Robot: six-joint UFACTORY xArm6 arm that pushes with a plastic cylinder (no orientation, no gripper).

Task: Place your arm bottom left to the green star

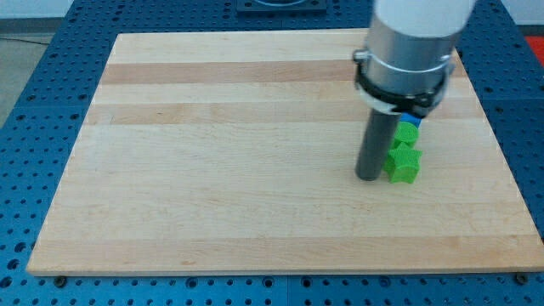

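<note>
The green star (pixel 405 164) lies on the wooden board (pixel 255 170) at the view's right of centre. My tip (pixel 368 177) stands right beside it on the view's left, level with its lower half, touching or nearly touching it. A second green block (pixel 407 135) sits just above the star, and a blue block (pixel 413 121) peeks out above that, mostly hidden behind the arm's grey body (pixel 408 59).
The board lies on a blue perforated table (pixel 34 127). The board's right edge is some way to the view's right of the blocks.
</note>
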